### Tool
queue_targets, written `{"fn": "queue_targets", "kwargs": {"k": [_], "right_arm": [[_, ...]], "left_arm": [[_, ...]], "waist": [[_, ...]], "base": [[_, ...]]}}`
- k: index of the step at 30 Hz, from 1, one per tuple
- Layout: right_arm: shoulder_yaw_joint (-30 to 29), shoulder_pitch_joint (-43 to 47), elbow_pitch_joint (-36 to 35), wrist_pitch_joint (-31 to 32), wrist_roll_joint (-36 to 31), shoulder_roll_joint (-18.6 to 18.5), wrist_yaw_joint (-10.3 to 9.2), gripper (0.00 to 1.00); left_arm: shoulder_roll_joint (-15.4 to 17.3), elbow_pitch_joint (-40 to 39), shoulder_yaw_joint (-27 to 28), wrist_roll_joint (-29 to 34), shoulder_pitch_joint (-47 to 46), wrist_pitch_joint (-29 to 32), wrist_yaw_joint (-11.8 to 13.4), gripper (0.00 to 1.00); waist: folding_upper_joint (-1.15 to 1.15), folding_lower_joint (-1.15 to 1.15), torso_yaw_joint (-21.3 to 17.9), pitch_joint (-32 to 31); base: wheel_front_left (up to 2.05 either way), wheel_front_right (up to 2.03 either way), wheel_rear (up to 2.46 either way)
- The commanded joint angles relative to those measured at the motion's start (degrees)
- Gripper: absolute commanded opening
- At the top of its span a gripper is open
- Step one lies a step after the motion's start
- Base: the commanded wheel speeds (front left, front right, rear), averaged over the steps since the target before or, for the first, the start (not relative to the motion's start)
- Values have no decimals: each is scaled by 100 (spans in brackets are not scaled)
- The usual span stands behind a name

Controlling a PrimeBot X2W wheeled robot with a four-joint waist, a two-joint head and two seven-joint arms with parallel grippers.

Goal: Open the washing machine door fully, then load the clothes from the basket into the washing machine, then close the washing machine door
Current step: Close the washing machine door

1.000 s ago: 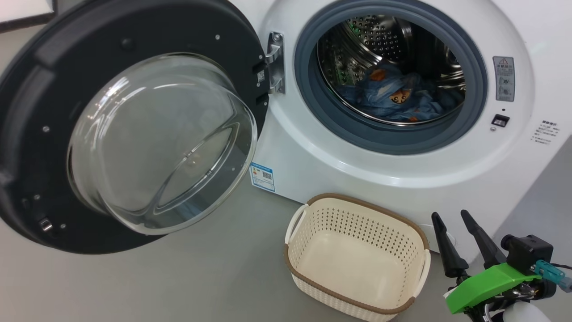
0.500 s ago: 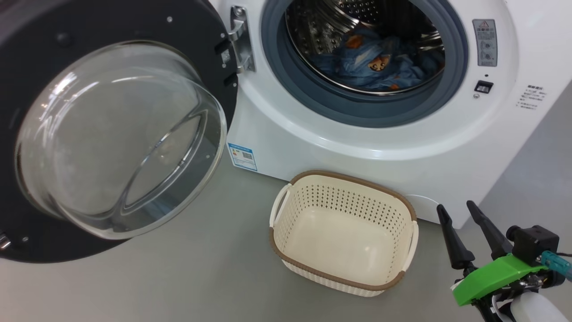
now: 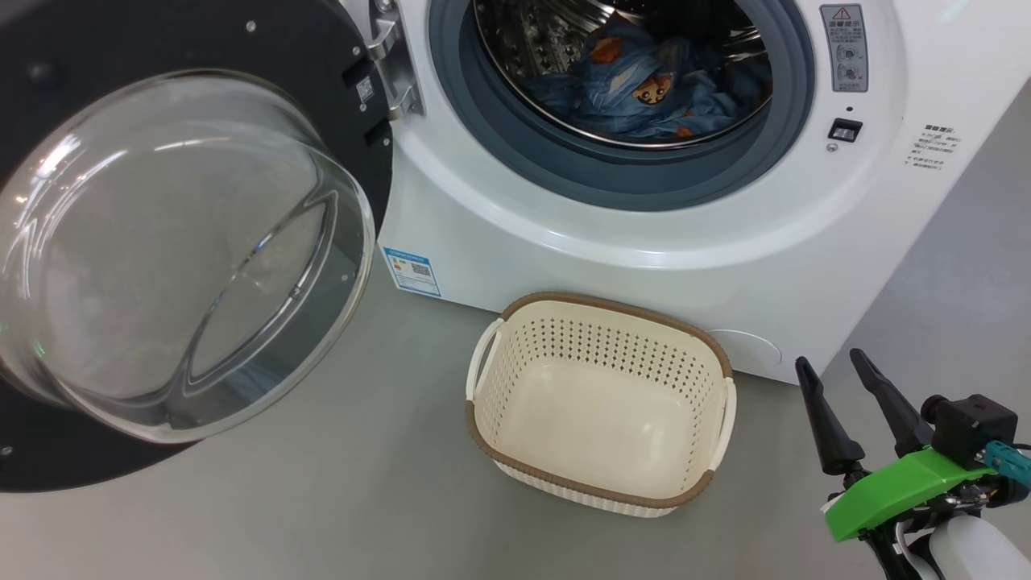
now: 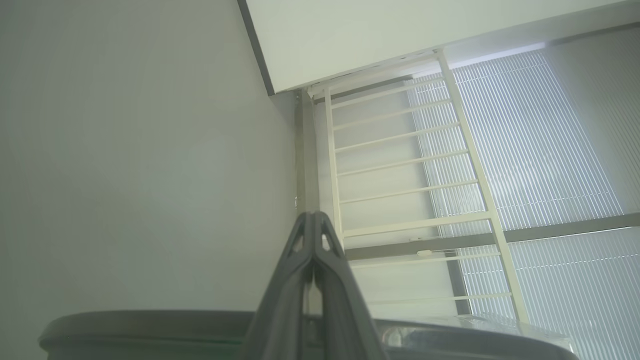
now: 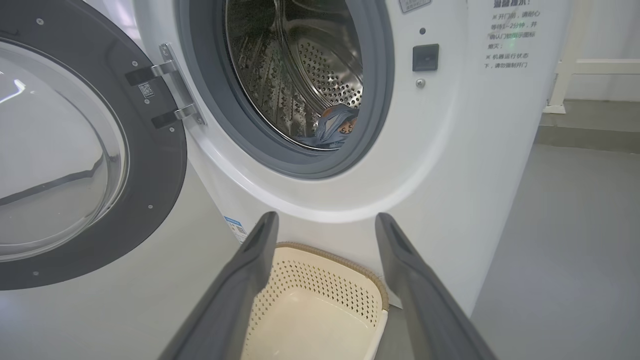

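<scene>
The right gripper (image 3: pixel 830 360) is low on the right, above the grey floor (image 3: pixel 362 483). Its two dark fingers are spread wide apart and hold nothing. Their tips point up toward the washer (image 3: pixel 644 266).

The left gripper (image 4: pixel 312 215) has its two fingers pressed tight together, with nothing between them. It points at a pale wall (image 4: pixel 140 165) and a white frame with bars (image 4: pixel 400 165). A dark curved edge (image 4: pixel 150 325) lies under it. That may be the rim of the door, but it is hard to tell from this view.

The basket (image 3: pixel 596 346) stands on the floor, a little to the left of the right gripper. It is close in front of the washer. Its whole cream bottom can be seen.

Behind the basket is the big white washer. The door (image 3: pixel 201 32) is swung wide open to the left, with its clear glass bowl bulging out. The door hangs on a metal hinge (image 3: pixel 395 68).

The clothes (image 3: pixel 636 93) are inside the shiny drum (image 3: pixel 523 40). They lie in a blue heap at the bottom, and a small orange face shows on them. A grey rubber ring (image 3: pixel 612 177) goes round the hole. A small blue sticker (image 3: pixel 411 271) is on the washer's lower left corner.
</scene>
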Motion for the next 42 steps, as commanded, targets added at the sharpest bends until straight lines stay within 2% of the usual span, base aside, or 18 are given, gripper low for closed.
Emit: {"fn": "queue_targets", "kwargs": {"k": [1, 7, 13, 17, 24, 32, 42], "right_arm": [[99, -109, -117, -46, -19, -108, 42, 100], [72, -77, -112, -46, -39, -86, 42, 100], [124, -115, -84, -46, -29, -97, 42, 100], [134, -100, -77, -46, 11, -131, 42, 100], [112, -22, -32, -46, 40, -102, 42, 100], [61, 125, 3, -46, 91, -12, 42, 100], [123, 252, 47, -46, 164, 126, 42, 100]], "left_arm": [[474, -101, 37, -13, -182, 114, -30, 0], [559, -1, -76, -60, -230, 640, -30, 0], [607, 113, -155, -64, -295, 890, -30, 0], [536, 67, -274, -67, -263, 1240, -30, 0], [386, -357, -611, -52, 28, 2168, -31, 0], [427, -699, -814, -98, 427, 3000, -31, 0], [224, -1375, -1075, -322, 829, 4193, -31, 0]], "waist": [[0, 0, -5, -13], [0, 0, 2, 1], [0, 0, -9, 0], [0, 0, -24, -22], [0, 0, 3, -153], [0, 0, 102, -417], [0, 0, 205, -685]], "base": [[0, 0, 0], [0, 0, 0], [0, 0, 0], [0, 0, 0], [0, 0, 0], [0, 0, 0], [0, 0, 0]]}}
